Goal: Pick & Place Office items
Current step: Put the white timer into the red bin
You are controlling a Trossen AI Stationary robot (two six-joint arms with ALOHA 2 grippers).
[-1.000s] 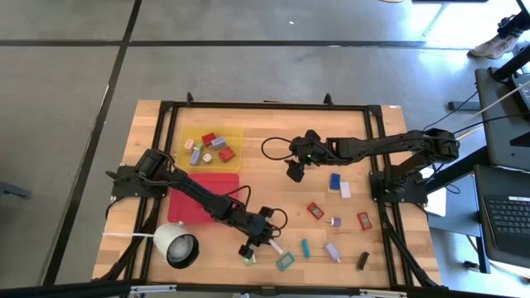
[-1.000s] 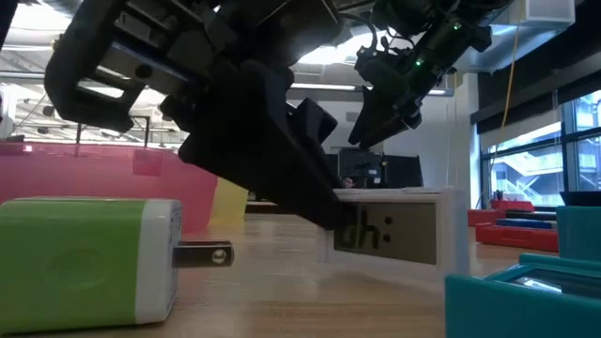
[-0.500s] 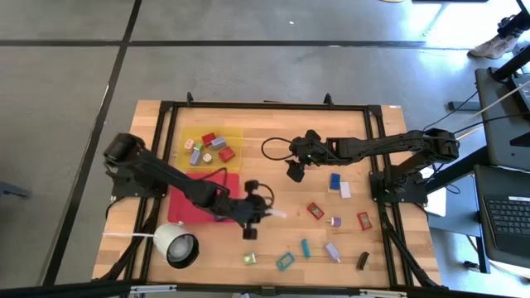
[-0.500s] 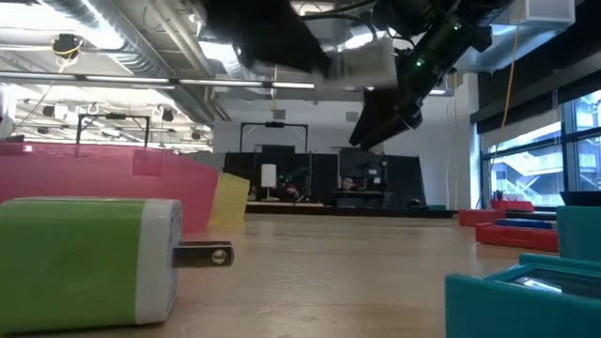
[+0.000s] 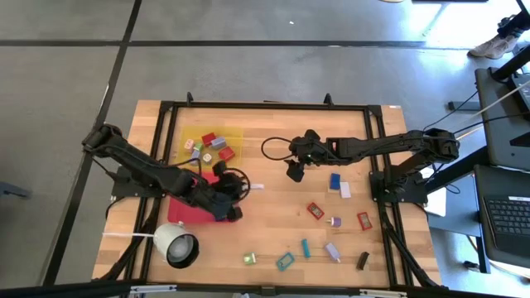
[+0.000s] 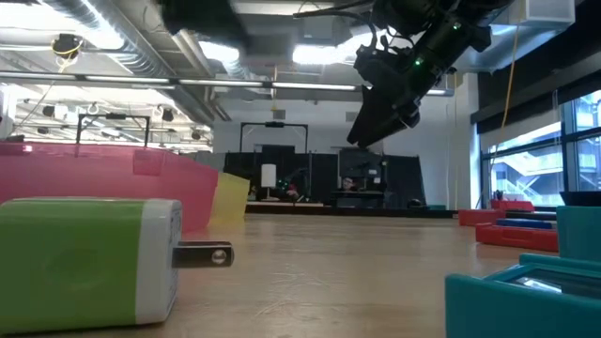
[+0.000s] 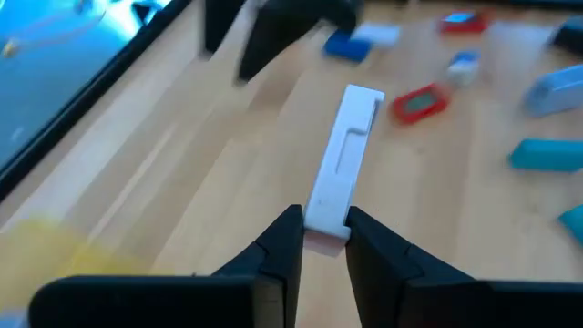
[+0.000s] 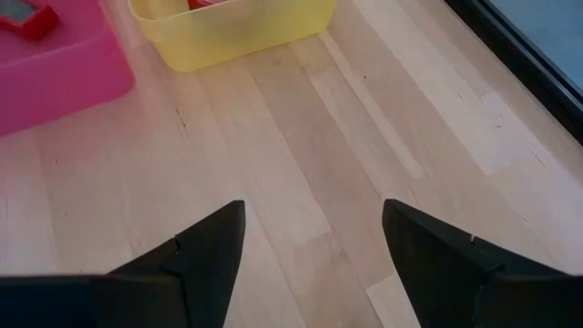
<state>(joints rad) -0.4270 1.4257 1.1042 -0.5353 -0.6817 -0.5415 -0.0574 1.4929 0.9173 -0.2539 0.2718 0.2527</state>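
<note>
on the wooden table (image 5: 273, 165), seen from above, the biggest things stand at about 9 o'clock: a yellow tray (image 5: 234, 135) with several small pieces inside, and touching it on the 6 o'clock side a red tray (image 5: 184, 211). a white lamp (image 5: 176, 244) with a cord lies toward 7 o'clock, near the corner.

the left arm (image 5: 141, 165) comes from 9 o'clock and reaches over the red tray. the left gripper (image 7: 323, 239) is clenched on one end of a white stick (image 7: 344, 164), and this stick points out toward the centre of the table, above the wood and just beside the red tray edge. in the high view the white stick shows as a short pale bar at the tip of the gripper.

the right arm (image 5: 389, 147) comes from 3 o'clock and hangs its right gripper (image 8: 310, 241) above the centre, slightly toward 12 o'clock. its fingers are spread apart and nothing is between them; under them only bare wood shows, with the two trays beyond.

the other office items lie scattered between 3 and 6 o'clock: a blue block (image 5: 335, 180) with a pale one touching it, two red pieces (image 5: 315, 210), a teal clip (image 5: 285, 261), a teal stick (image 5: 305, 247), a green plug (image 6: 89, 263), a purple piece (image 5: 333, 251) and a black piece (image 5: 363, 261). in the low view the green plug is very near the camera.
</note>
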